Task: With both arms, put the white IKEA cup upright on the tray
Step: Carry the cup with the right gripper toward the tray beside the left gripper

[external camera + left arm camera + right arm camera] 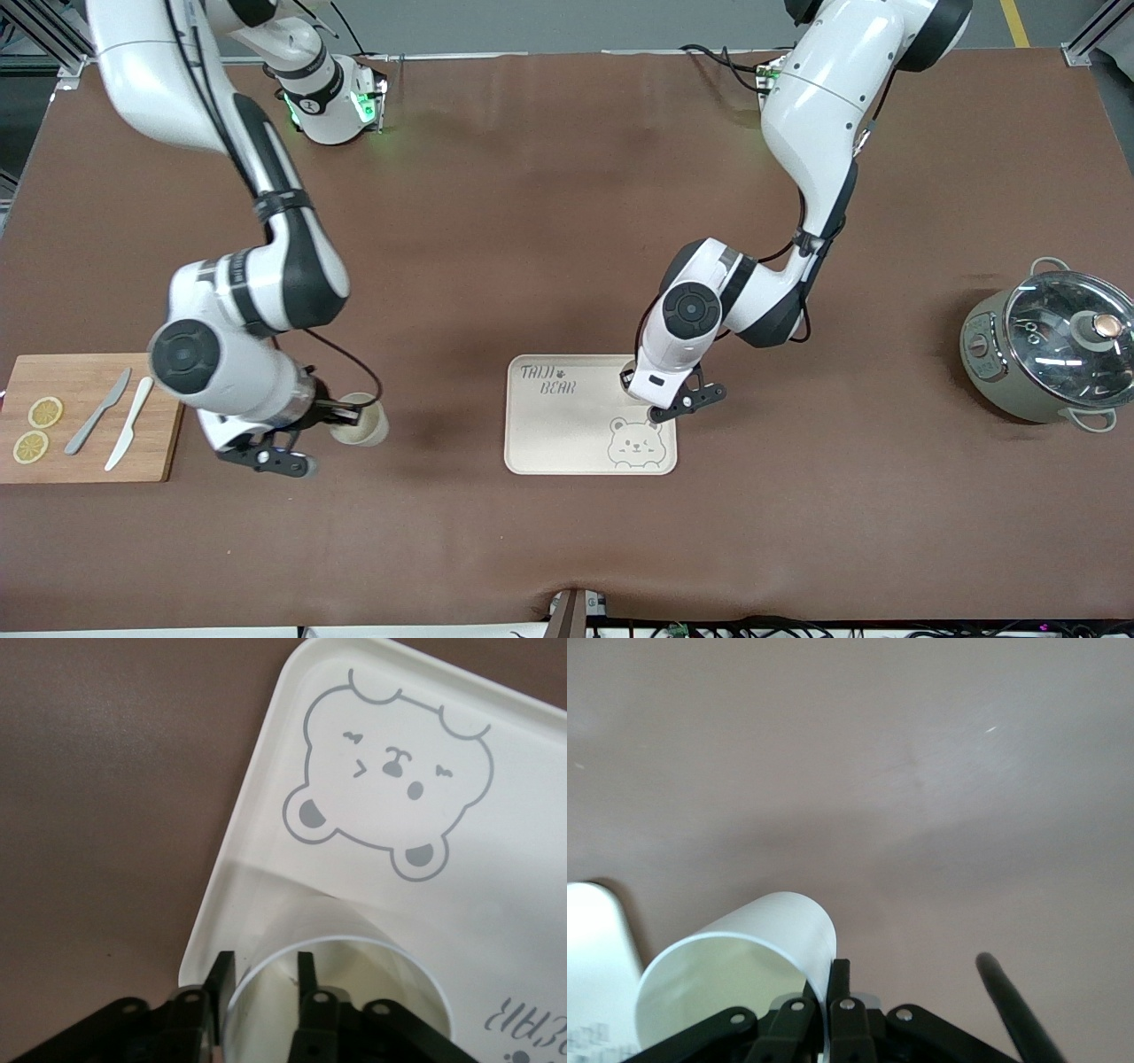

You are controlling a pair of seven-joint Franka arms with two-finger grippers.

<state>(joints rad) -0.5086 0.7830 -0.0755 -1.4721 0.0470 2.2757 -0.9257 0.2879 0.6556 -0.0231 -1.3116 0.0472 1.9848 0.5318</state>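
Two cups in play! Left claw opens around cup wall over tray; right claw grips second cup above table. Thin-rim grips: early release, cup tips.

My right gripper has its jaws pinched on a cup rim; my left gripper is letting go of another, arm bent low.

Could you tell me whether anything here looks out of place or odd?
Nothing is spilled or damaged. One oddity: there are two cups. The left hand is opening around a cup's wall over the tray corner, while the right hand pinches a second cup by its wall beside the board.
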